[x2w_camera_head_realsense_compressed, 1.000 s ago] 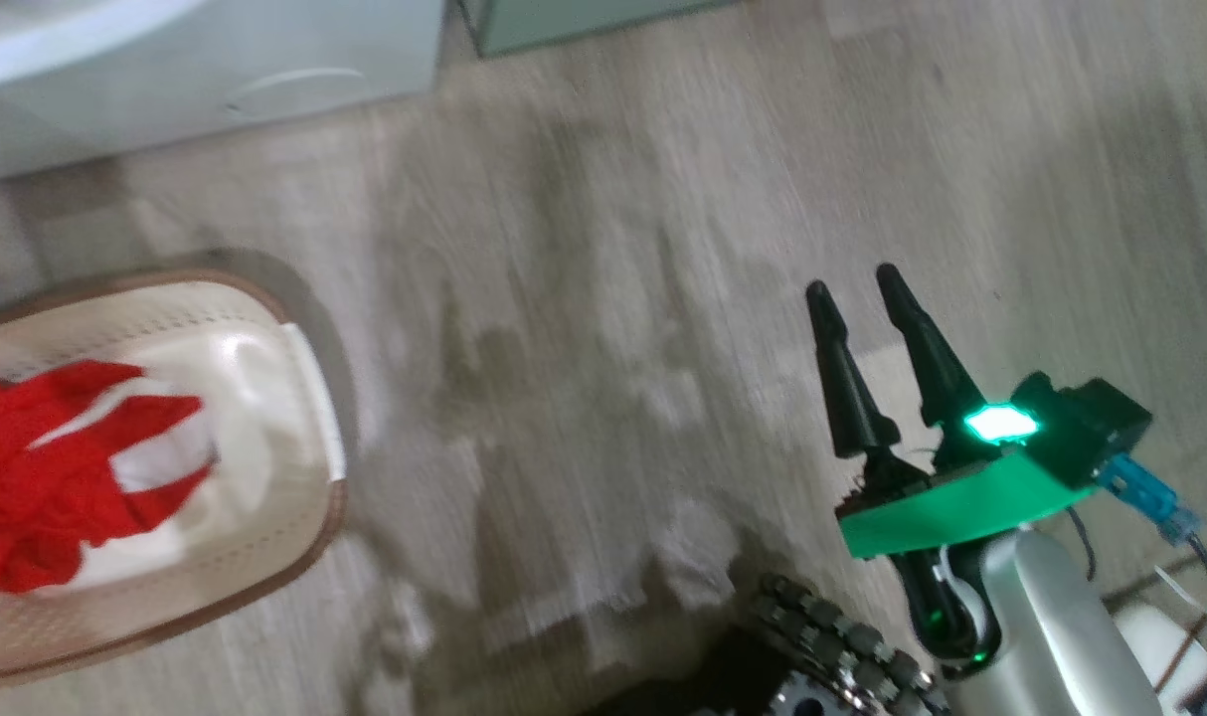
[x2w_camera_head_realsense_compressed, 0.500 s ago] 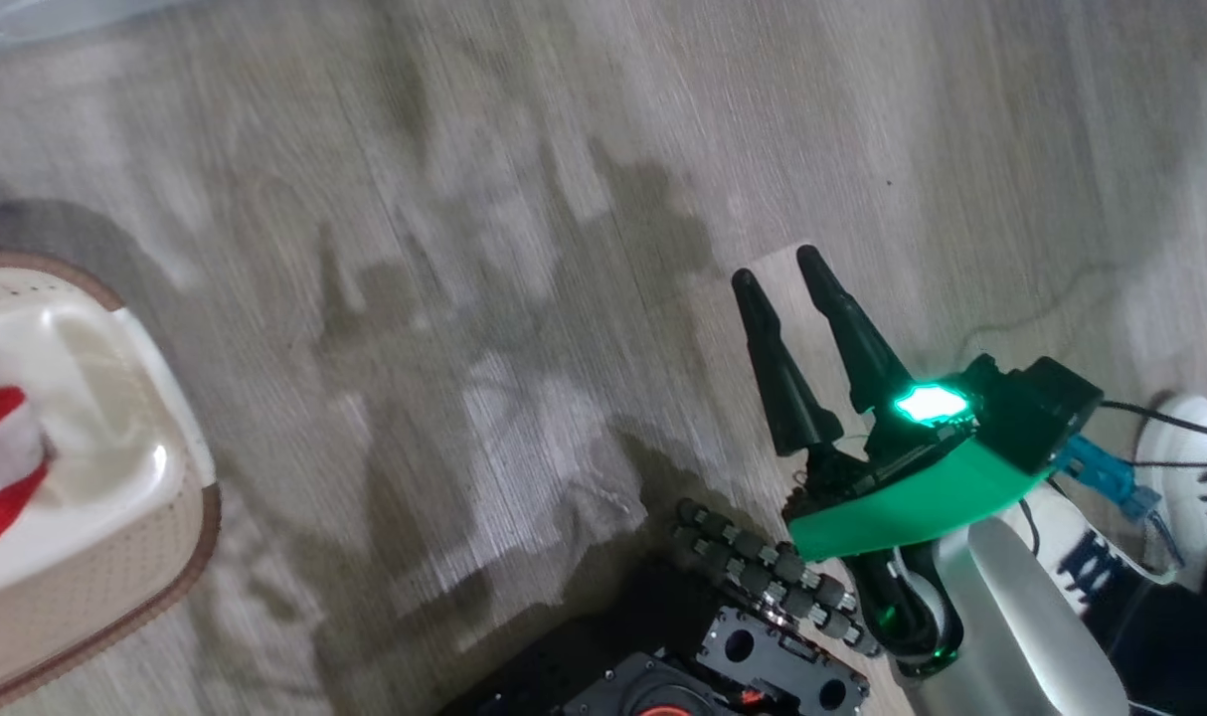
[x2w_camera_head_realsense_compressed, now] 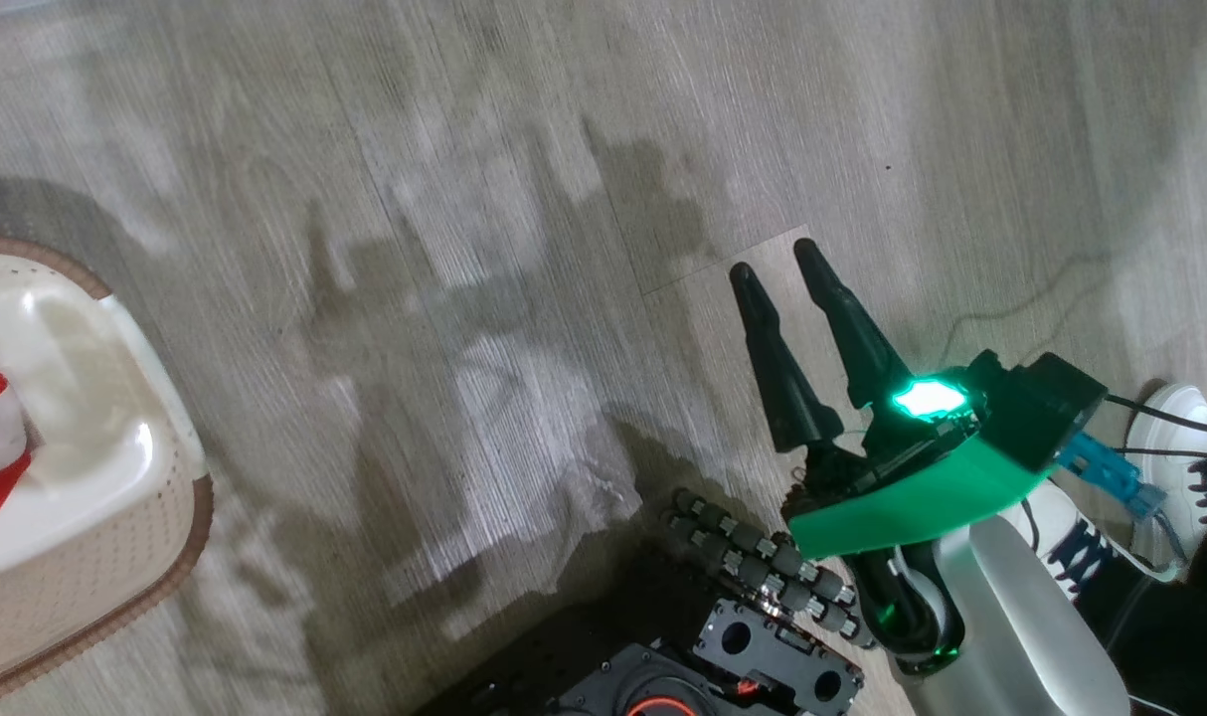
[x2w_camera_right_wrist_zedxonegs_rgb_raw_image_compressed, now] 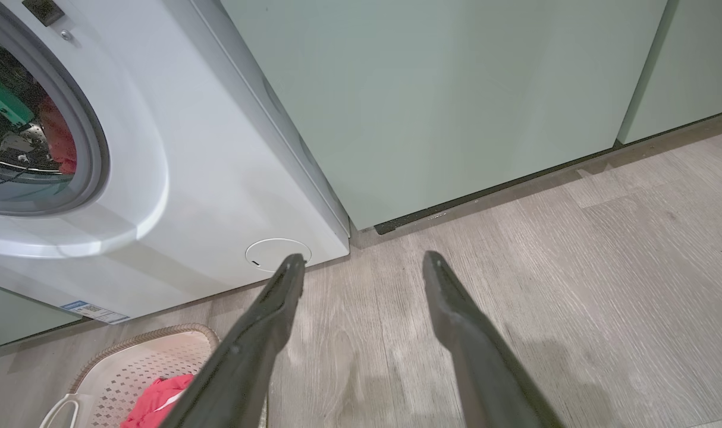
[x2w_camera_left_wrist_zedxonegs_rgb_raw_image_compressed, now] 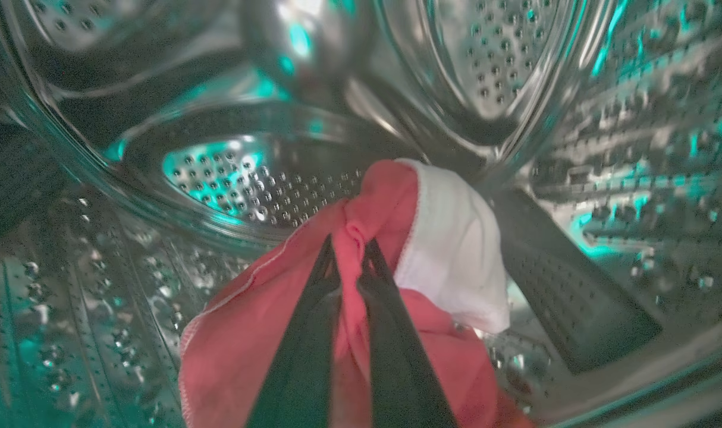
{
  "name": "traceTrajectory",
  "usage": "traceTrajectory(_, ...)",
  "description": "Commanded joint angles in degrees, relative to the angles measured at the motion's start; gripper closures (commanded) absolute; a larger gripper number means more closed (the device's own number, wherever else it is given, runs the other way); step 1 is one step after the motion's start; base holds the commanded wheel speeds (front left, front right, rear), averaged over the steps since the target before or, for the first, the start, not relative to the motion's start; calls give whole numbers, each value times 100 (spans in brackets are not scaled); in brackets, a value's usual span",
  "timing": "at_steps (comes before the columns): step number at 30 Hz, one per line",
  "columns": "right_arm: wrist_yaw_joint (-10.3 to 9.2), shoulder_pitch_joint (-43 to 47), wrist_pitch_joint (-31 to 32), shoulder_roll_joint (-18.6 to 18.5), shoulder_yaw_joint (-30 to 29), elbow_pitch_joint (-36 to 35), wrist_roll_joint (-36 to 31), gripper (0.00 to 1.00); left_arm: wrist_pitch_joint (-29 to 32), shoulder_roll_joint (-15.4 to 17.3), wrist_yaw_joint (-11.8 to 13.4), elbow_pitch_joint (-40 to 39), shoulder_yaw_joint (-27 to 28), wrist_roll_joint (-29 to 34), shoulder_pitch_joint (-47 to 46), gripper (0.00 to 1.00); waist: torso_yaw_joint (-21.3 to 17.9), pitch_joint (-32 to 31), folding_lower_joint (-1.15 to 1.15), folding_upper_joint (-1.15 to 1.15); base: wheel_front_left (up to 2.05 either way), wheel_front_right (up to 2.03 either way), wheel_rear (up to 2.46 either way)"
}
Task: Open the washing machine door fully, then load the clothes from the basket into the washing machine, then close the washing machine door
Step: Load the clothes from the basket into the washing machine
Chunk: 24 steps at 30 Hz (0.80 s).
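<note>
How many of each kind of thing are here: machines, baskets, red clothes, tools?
Washing machine: 1
Basket: 1
Red clothes: 2, one in the machine, another in the basket
Tools: 2, left tool and right tool
Total: 6

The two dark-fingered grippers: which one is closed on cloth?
The left gripper, inside the perforated steel drum, pinches the red-and-white soft garment; the right gripper hangs open above the grey wooden floor.

Legible text: none. Item: blue-and-white sticker (x2w_camera_right_wrist_zedxonegs_rgb_raw_image_compressed: 93, 310), low on the front of the washing machine (x2w_camera_right_wrist_zedxonegs_rgb_raw_image_compressed: 206, 178); print too small to read.
</note>
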Motion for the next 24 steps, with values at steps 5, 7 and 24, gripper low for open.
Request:
traceTrajectory(5,0,123,-54,-56,24,-203,11,0,62,153,-61,116,-242,95,-66,100,27,66,0,0,0,0,0)
traceTrajectory(7,0,130,-54,-56,36,-208,14,0,79,146,-71,212,-284,78,-100,100,27,80,0,0,0,0,0)
traceTrajectory(24,0,127,-54,-56,39,-236,129,0,-55,17,22,334,-446,-55,-455,32,15,117,0,0,0,0,0)
